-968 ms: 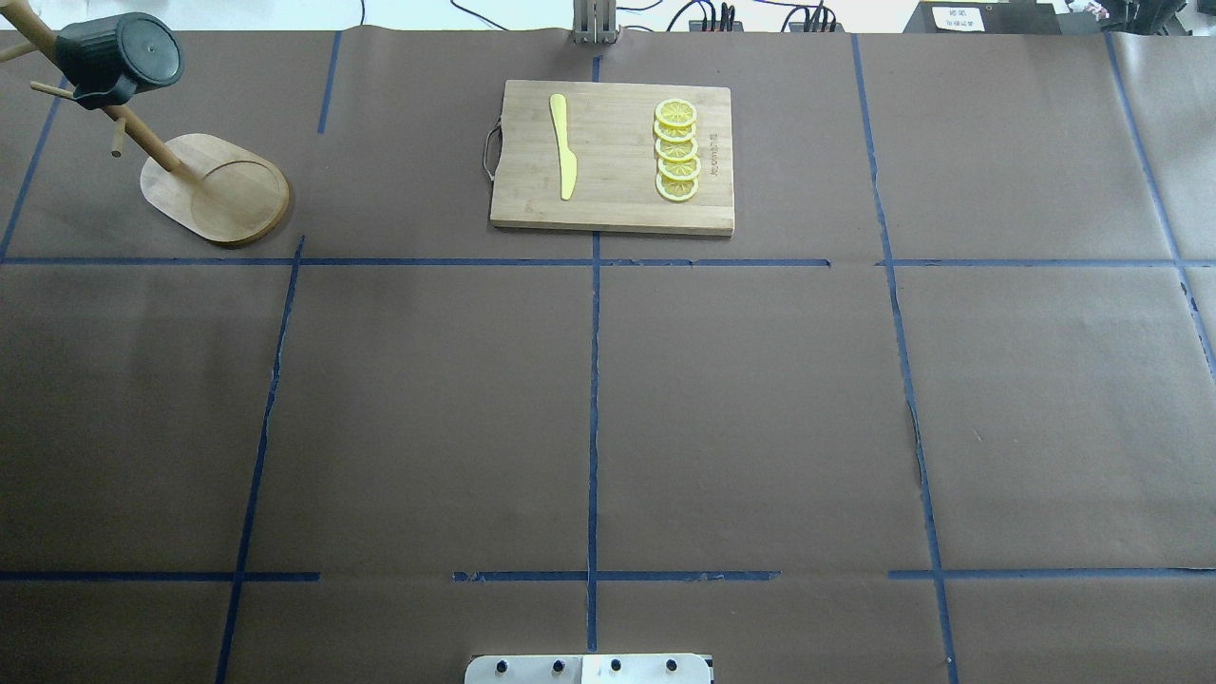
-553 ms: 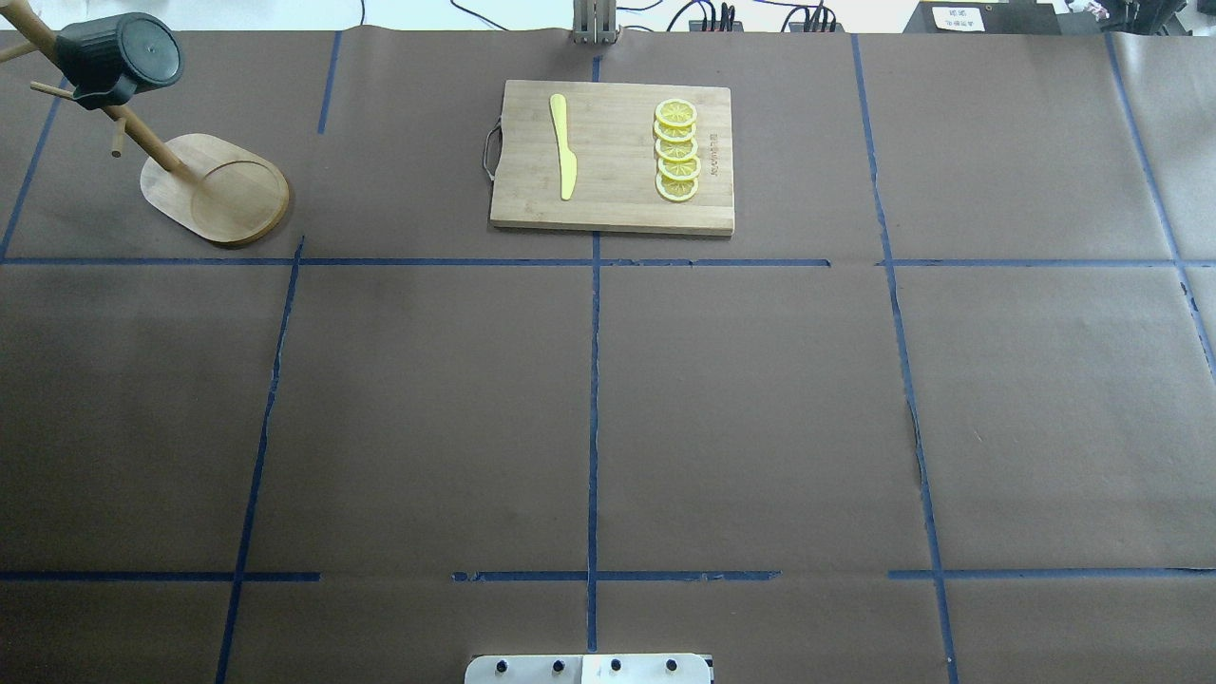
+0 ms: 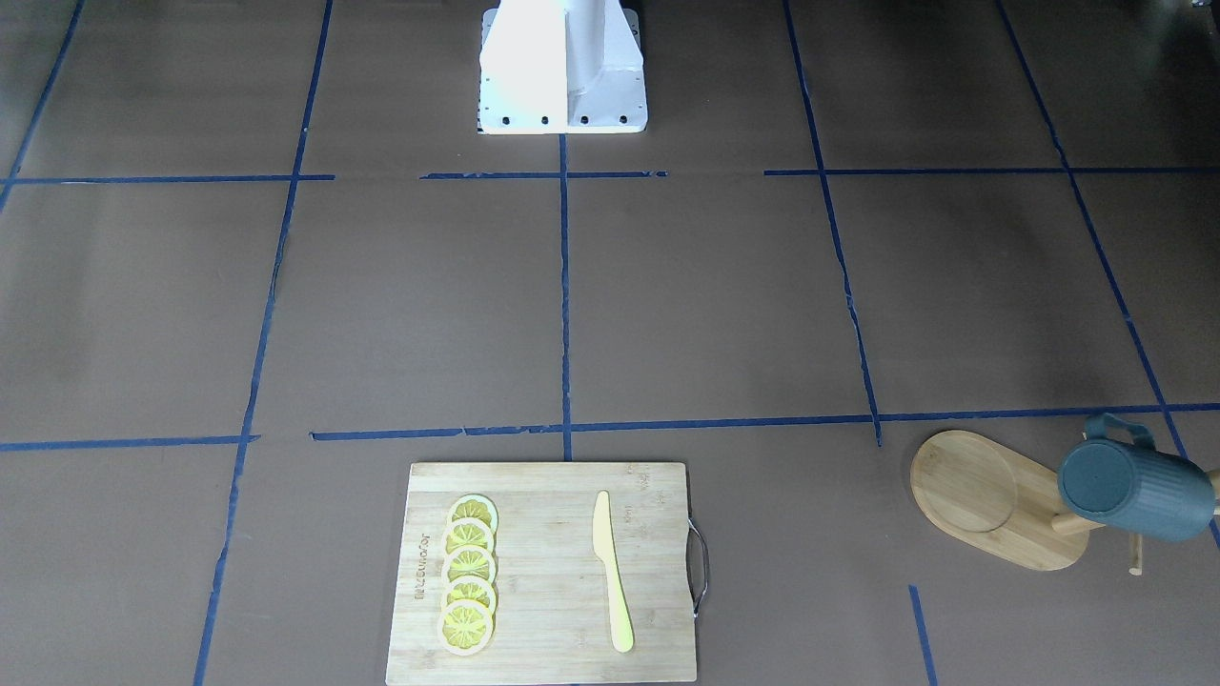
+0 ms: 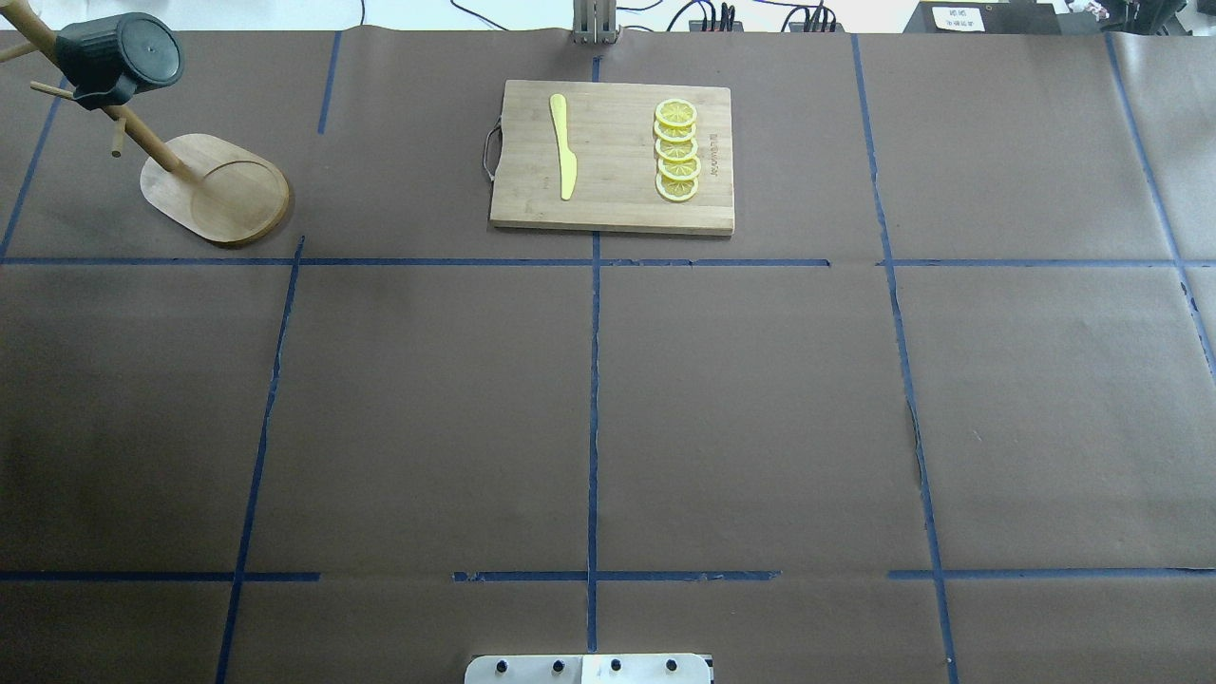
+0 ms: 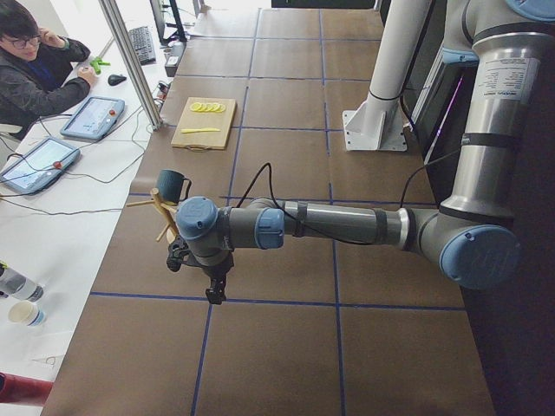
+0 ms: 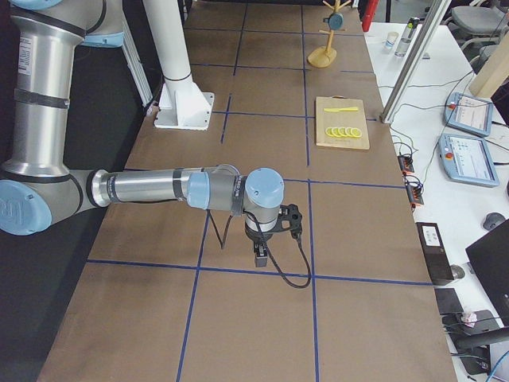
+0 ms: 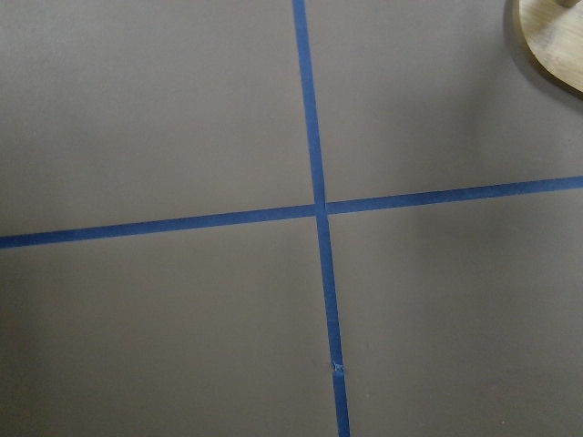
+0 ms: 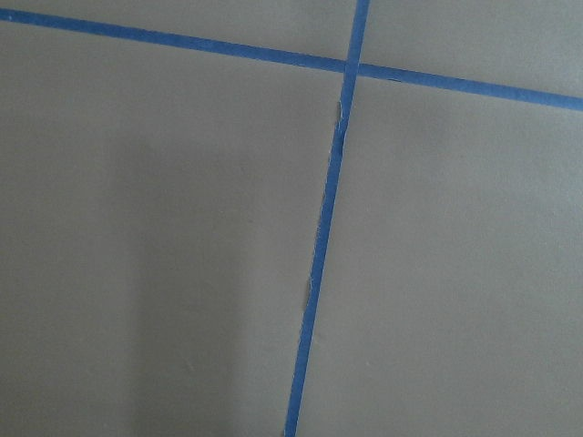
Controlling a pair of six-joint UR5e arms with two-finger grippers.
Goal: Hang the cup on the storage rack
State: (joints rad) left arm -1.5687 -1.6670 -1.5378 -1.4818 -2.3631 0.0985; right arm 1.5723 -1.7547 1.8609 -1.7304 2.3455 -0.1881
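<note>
Nothing has moved in the overhead view since a second ago. The dark teal-blue ribbed cup with a loop handle (image 4: 119, 55) is at the same spot in the upper left corner. It is up off the table on the light bamboo mug-tree rack (image 4: 214, 190), lying on its side against the round post with its flat bottom turned toward the middle of the table. I cannot make out which thin peg carries it. The rack's oval base is where it was, just above the horizontal line of blue tape (image 4: 427, 262).

The rectangular bamboo cutting board (image 4: 613, 204) at top centre is also unchanged. The pale yellow knife (image 4: 563, 147) lies on its left half and the row of five overlapping lemon slices (image 4: 676, 152) on its right.

My left gripper (image 5: 214, 290) shows only in the left side view, at centre left of that frame. It points down over the brown paper covering (image 4: 760, 408), near the rack but apart from it. My left wrist camera catches an edge of the rack's base in its upper right corner. My right gripper (image 6: 260, 256) shows only in the right side view, near the frame's centre. It hangs over the taped brown paper, well apart from the cup. I cannot tell how far open either one is. Nothing shows beneath either gripper but paper, tape and that edge of the rack's base.
</note>
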